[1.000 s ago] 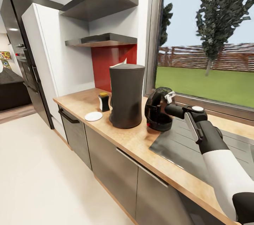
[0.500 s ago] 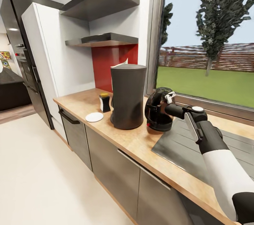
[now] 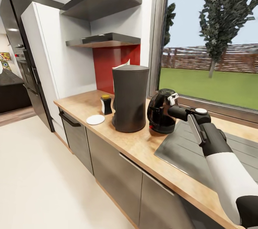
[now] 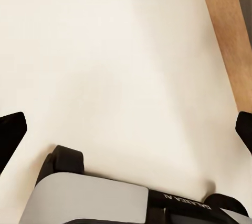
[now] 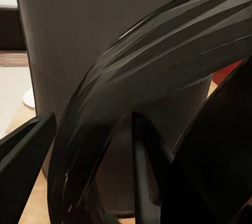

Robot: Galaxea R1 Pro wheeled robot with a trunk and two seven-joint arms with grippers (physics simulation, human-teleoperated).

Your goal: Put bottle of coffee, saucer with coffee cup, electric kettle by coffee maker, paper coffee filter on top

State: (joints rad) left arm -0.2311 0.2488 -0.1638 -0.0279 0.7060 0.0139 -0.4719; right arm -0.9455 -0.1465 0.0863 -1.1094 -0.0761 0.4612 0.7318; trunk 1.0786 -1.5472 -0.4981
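White saucer (image 3: 95, 119) lies left of the coffee maker (image 3: 129, 98), the bottle of coffee (image 3: 105, 104) just behind it. Right of the machine hangs the electric kettle (image 3: 160, 113), its handle pinched by the right gripper (image 3: 172, 104). Left gripper (image 4: 126, 129): jaws spread wide.

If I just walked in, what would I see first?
Probably the tall black coffee maker standing on the wooden countertop, with a white paper filter poking out behind its top. Right beside it, the robot's right gripper holds a dark round kettle at the sink's edge, under a big garden window.
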